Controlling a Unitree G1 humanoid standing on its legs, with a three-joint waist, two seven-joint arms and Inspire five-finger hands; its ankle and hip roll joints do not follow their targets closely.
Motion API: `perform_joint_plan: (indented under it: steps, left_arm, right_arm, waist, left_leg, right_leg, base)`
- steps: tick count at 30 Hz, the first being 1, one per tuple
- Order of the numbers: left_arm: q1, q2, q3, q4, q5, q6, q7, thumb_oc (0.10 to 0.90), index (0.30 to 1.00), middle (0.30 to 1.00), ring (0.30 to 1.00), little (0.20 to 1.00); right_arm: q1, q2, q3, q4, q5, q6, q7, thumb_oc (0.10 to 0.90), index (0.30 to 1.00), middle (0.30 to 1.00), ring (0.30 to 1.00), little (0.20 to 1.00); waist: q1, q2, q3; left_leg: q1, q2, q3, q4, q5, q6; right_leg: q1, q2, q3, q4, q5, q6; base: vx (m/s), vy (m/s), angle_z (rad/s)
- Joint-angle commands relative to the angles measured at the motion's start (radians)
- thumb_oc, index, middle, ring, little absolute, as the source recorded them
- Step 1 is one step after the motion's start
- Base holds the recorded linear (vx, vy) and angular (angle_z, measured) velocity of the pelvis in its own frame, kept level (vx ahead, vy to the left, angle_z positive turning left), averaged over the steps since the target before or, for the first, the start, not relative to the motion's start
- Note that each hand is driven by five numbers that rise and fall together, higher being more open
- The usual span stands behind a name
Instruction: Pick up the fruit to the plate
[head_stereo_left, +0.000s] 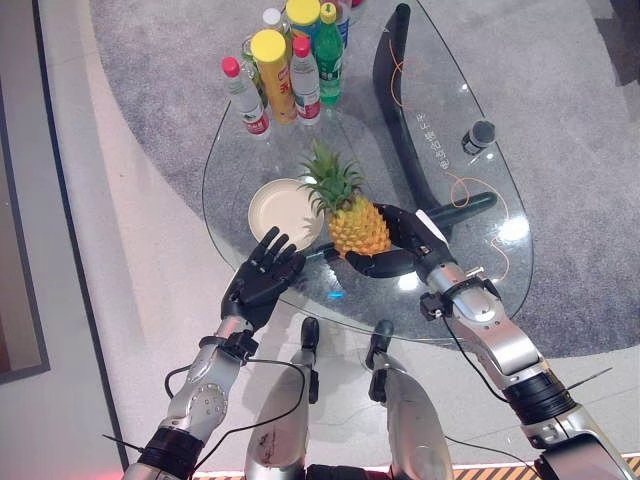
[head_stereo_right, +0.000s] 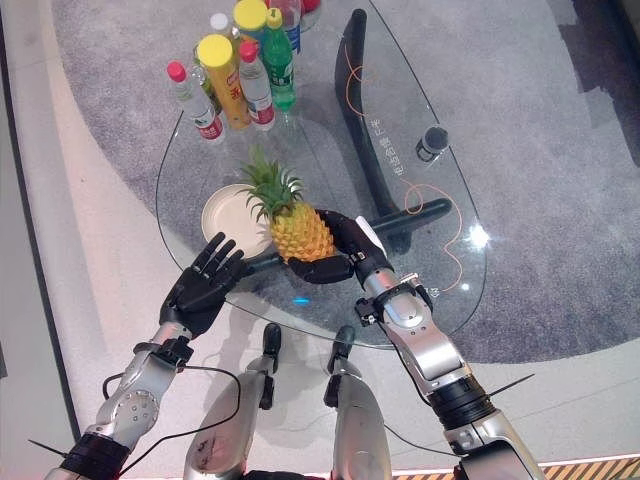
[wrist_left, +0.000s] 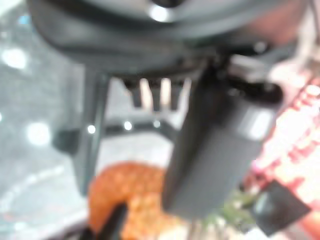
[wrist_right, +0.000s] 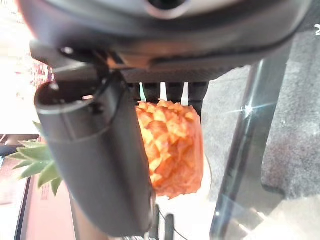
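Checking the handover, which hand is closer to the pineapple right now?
Right. The right hand is curled around the pineapple, holding it. The left hand is open, apart from it at the table's near edge.

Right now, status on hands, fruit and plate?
Right hand shut on pineapple, beside plate. Left hand open, moving at table edge. Nothing between fruit and plate.

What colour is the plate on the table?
The plate is pale cream, seen best in the left eye view.
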Motion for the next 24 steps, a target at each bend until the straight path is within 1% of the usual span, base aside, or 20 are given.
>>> perform_joint_plan:
  steps: [1, 5, 8, 12, 18, 24]
  left_arm:
    - [-0.015, 0.039, -0.004, -0.184, -0.062, -0.035, -0.085, 0.800, 0.900, 0.900, 0.900, 0.900]
    - [-0.016, 0.057, -0.003, -0.229, -0.103, -0.041, -0.109, 0.800, 0.900, 0.900, 0.900, 0.900]
    - [-0.013, 0.055, 0.000, -0.246, -0.116, -0.048, -0.123, 0.800, 0.900, 0.900, 0.900, 0.900]
    - [-0.013, 0.048, 0.011, -0.289, -0.155, -0.061, -0.143, 0.800, 0.900, 0.900, 0.900, 0.900]
    - [-0.024, 0.029, 0.018, -0.336, -0.193, -0.070, -0.171, 0.800, 0.900, 0.900, 0.900, 0.900]
    - [-0.027, 0.007, 0.022, -0.385, -0.236, -0.041, -0.198, 0.800, 0.900, 0.900, 0.900, 0.900]
  right_arm:
    - [-0.057, -0.051, -0.011, -0.236, -0.018, -0.157, 0.017, 0.100, 0.300, 0.300, 0.300, 0.200]
    - [-0.045, -0.064, 0.008, -0.268, -0.031, -0.166, 0.068, 0.100, 0.300, 0.300, 0.300, 0.200]
    - [-0.045, -0.074, 0.025, -0.290, -0.040, -0.154, 0.103, 0.100, 0.300, 0.300, 0.300, 0.200]
    - [-0.037, -0.084, 0.075, -0.326, -0.072, -0.152, 0.163, 0.100, 0.300, 0.300, 0.300, 0.200]
    - [-0.057, -0.080, 0.129, -0.325, -0.126, -0.136, 0.175, 0.100, 0.300, 0.300, 0.300, 0.200]
    - [-0.059, -0.072, 0.151, -0.338, -0.140, -0.134, 0.178, 0.100, 0.300, 0.300, 0.300, 0.200]
  waist:
    - [0.000, 0.018, -0.025]
    - [0.002, 0.016, -0.025]
    - [0.005, 0.015, -0.025]
    - [0.010, 0.013, -0.025]
    - [0.023, 0.010, -0.025]
    - [0.030, 0.004, -0.025]
  left_leg:
    - [-0.006, -0.074, -0.012, 0.106, -0.103, 0.032]
    - [-0.015, -0.079, -0.017, 0.114, -0.105, 0.033]
    - [-0.014, -0.081, -0.021, 0.113, -0.105, 0.033]
    - [-0.013, -0.089, -0.028, 0.114, -0.102, 0.035]
    - [-0.020, -0.094, -0.037, 0.120, -0.102, 0.035]
    - [-0.019, -0.102, -0.052, 0.124, -0.103, 0.037]
  right_leg:
    - [0.053, 0.025, -0.040, 0.077, -0.040, 0.023]
    - [0.047, 0.025, -0.038, 0.081, -0.039, 0.025]
    - [0.049, 0.026, -0.036, 0.079, -0.039, 0.027]
    - [0.054, 0.028, -0.030, 0.074, -0.038, 0.027]
    - [0.054, 0.028, -0.029, 0.076, -0.040, 0.026]
    - [0.058, 0.034, -0.022, 0.077, -0.042, 0.026]
  base:
    - [0.00, 0.004, 0.04]
    - [0.00, -0.001, 0.07]
    - [0.01, 0.001, 0.08]
    - [0.01, 0.000, 0.02]
    - [0.01, -0.007, 0.05]
    - [0.00, -0.002, 0.01]
